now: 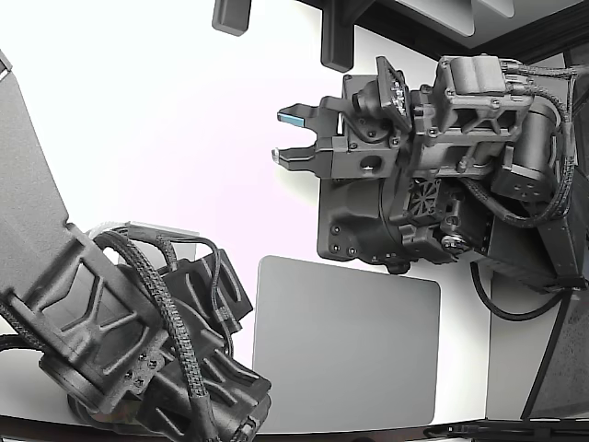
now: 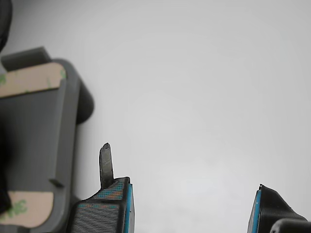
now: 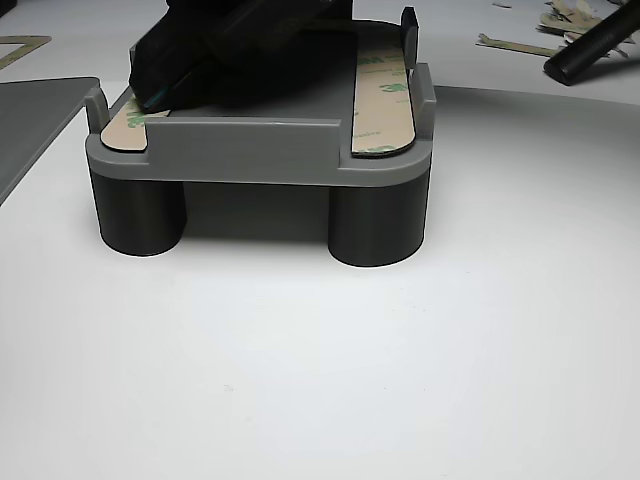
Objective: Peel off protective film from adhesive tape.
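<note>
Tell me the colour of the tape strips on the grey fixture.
Tan, with faint green printing; the tape strips show best in the other view.

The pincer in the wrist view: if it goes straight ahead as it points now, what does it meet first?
Probably only the bare white table; the open pincer points past the gray fixture, though depth is unclear.

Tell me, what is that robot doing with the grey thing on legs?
The robot's pincer is open and holds nothing, hanging above the white table beside the grey stand. The stand carries two tan tape strips with their film apparently in place. In the other view, something dark sits on the stand by one strip. It looks like peeling is not underway for this pincer yet.
</note>
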